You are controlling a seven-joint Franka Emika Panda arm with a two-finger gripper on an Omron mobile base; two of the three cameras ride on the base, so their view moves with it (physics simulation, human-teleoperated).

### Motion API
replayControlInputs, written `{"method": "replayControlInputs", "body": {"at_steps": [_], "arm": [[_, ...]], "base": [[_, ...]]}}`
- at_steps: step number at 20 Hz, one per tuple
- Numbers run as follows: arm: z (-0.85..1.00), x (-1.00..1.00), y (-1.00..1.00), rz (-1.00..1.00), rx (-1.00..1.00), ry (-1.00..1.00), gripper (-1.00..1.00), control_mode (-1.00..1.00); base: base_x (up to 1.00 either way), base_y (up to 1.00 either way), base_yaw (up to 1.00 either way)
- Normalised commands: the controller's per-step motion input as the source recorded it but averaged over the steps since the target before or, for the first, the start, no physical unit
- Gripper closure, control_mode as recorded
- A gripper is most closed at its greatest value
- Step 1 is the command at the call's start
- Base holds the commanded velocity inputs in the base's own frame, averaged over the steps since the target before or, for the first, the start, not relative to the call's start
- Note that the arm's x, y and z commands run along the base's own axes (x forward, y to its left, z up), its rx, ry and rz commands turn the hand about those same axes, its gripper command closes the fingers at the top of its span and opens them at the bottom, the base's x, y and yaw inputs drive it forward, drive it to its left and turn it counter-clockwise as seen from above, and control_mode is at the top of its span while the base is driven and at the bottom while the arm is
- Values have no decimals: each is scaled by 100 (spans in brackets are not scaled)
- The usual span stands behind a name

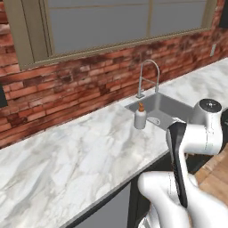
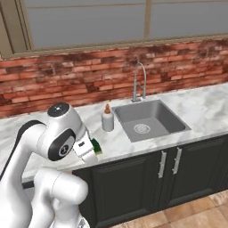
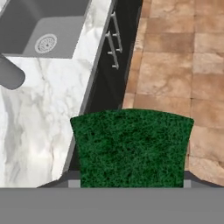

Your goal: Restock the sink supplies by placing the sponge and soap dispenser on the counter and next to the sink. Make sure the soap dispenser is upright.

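Note:
The green-topped sponge [image 3: 131, 146] is clamped between my gripper's [image 3: 131, 183] jaws, which are shut on it. In the right base view the sponge [image 2: 96, 146] hangs at the end of my hand, just above the counter's [image 2: 200, 107] front edge, left of the sink [image 2: 149, 120]. The hand view looks down past it at the marble counter [image 3: 43, 109], its edge and the sink [image 3: 39, 26]. The white soap dispenser [image 1: 140, 116] with its orange pump stands upright on the counter [image 1: 67, 156] at the sink's [image 1: 162, 109] left rim; from the right side the soap dispenser [image 2: 107, 118] stands beyond the sponge.
An arched chrome faucet [image 2: 139, 82] rises behind the sink against the red brick wall [image 1: 67, 89]. Dark cabinet doors with handles [image 2: 162, 164] run under the counter. A wood-tile floor [image 3: 175, 65] lies below the sponge's outer side.

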Motion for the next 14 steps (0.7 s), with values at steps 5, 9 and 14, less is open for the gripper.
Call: {"method": "replayControlInputs", "body": {"at_steps": [5, 9, 14], "arm": [[-22, 80, -7, 21, 9, 10, 100, -100], [-39, 100, -18, 15, 9, 19, 100, -100], [-45, 100, -5, 0, 1, 23, 100, -100]], "base": [[16, 0, 6], [0, 0, 0], [0, 0, 0]]}}
